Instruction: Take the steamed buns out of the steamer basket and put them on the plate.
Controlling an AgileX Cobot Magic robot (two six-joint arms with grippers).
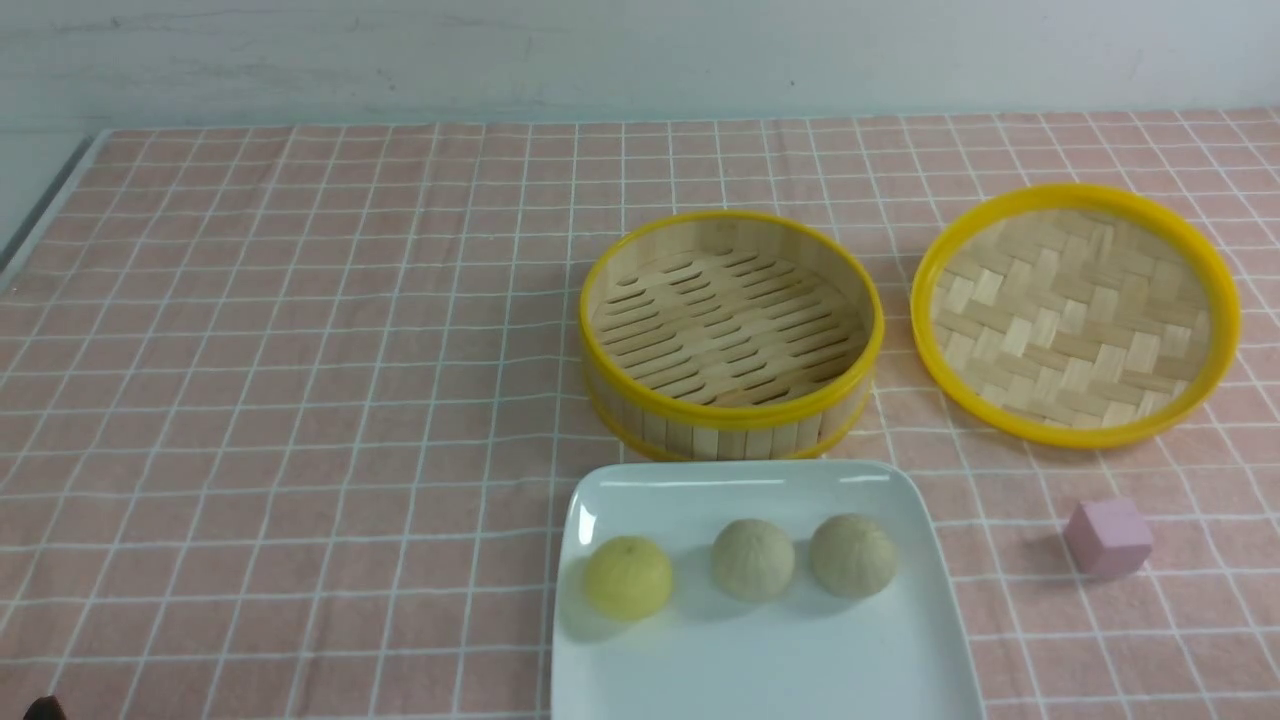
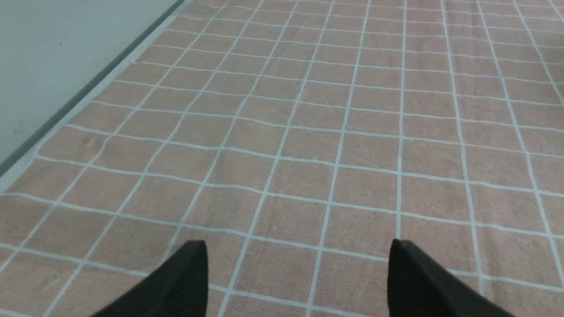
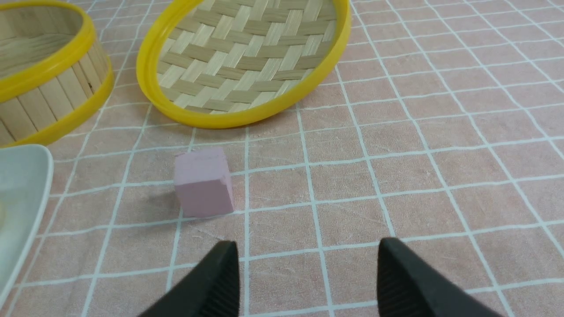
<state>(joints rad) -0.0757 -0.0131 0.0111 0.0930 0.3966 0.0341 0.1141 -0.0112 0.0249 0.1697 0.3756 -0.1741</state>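
Observation:
Three steamed buns lie in a row on the white plate (image 1: 800,670): a yellow bun (image 1: 628,577), a beige bun (image 1: 753,559) and another beige bun (image 1: 853,555). The steamer basket (image 1: 732,335) stands just behind the plate with nothing inside. Only a dark gripper tip shows in the front view, at the bottom-left corner. My left gripper (image 2: 297,264) is open over bare cloth. My right gripper (image 3: 308,264) is open too, with nothing between its fingers, hanging near a pink cube (image 3: 203,182). The basket's wall (image 3: 39,88) and the plate's edge (image 3: 26,193) show in the right wrist view.
A shallow woven lid (image 1: 1075,315) with a yellow rim lies to the right of the basket. The pink cube (image 1: 1108,538) sits right of the plate. A pink checked cloth covers the table, whose left edge (image 1: 40,215) shows at the far left.

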